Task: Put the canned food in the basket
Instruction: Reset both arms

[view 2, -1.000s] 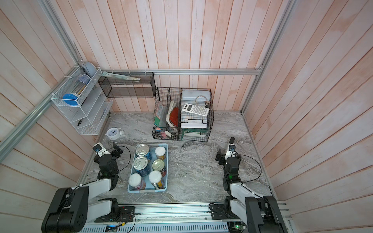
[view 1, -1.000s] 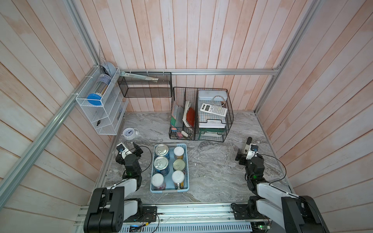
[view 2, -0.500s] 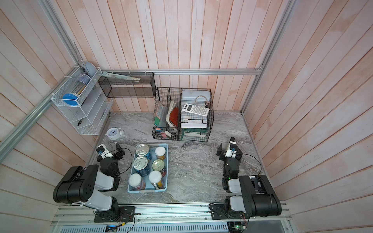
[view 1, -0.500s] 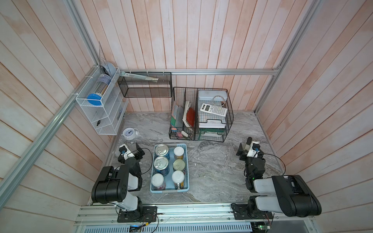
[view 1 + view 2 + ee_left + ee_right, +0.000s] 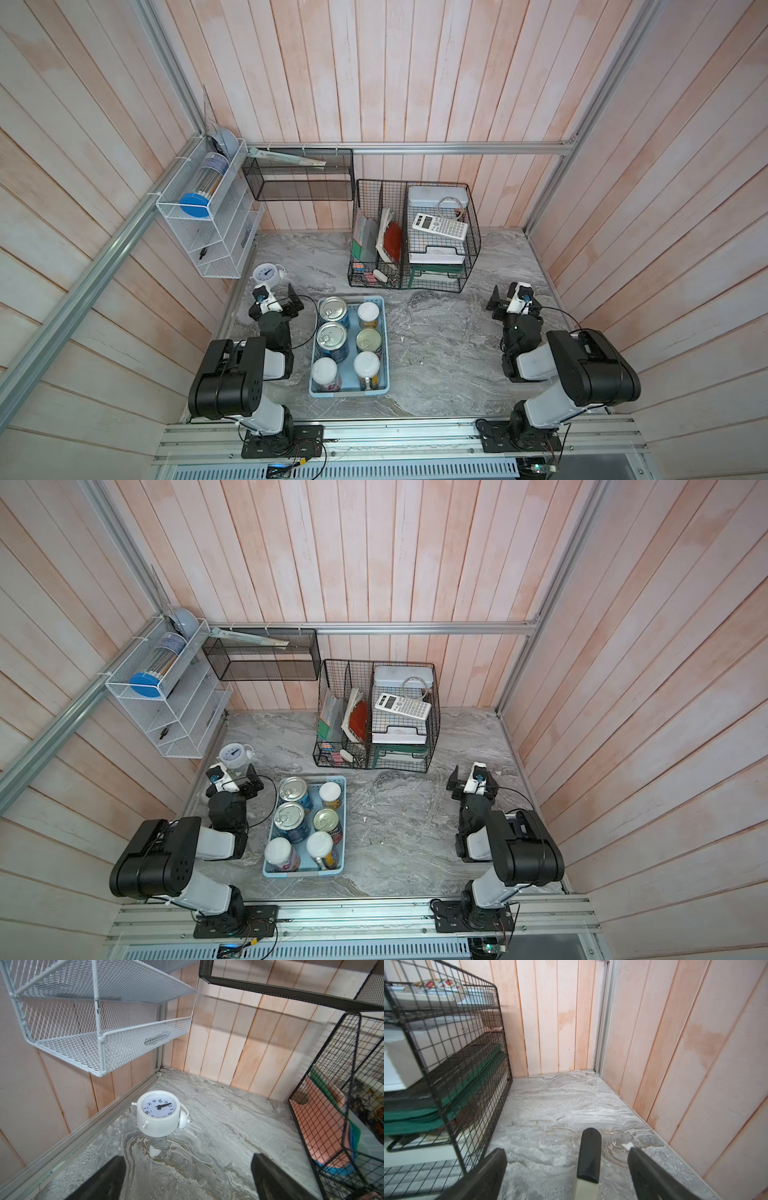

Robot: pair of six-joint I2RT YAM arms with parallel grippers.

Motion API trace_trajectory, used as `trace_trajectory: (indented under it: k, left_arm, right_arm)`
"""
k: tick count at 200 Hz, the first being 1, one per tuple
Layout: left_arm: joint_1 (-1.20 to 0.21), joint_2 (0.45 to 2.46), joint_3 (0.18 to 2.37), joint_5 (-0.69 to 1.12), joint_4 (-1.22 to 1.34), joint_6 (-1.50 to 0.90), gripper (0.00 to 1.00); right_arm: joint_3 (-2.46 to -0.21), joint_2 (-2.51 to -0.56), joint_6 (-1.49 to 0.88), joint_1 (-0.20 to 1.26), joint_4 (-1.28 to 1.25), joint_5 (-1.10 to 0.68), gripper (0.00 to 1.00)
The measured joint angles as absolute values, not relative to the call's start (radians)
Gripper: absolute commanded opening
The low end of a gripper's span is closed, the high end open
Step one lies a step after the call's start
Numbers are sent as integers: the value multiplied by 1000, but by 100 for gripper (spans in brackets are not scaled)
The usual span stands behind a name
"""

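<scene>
Inside light blue perforated plastic basket [image 5: 350, 392]: small cylindrical metal cans [image 5: 332, 335] and white-lidded jars [image 5: 367, 365], probably stiff, slippery; grasp across round sides. Spread wide, empty: left gripper [image 5: 187, 1174], right gripper [image 5: 566, 1153].

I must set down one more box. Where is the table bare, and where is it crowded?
Bare: the table between the basket, the organiser and the right arm; the corner beyond the right gripper. Crowded: the basket, full of cans, and the narrow strip between it and the left arm, near the clock.
</scene>
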State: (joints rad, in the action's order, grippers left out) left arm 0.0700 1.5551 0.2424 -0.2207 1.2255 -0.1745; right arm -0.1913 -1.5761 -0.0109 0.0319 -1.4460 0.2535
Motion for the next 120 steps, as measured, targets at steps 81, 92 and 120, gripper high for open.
trace_trajectory:
  k: [81, 92, 120]
  left_arm:
    - [62, 1555, 242, -221, 1208, -149, 100]
    - [62, 1555, 242, -221, 1208, -149, 100]
    - [62, 1555, 242, -221, 1207, -149, 100]
  right_arm:
    - [-197, -1576, -30, 20, -1374, 253, 98]
    - [-197, -1576, -30, 20, -1374, 253, 98]
    - [-197, -1576, -30, 20, -1371, 253, 98]
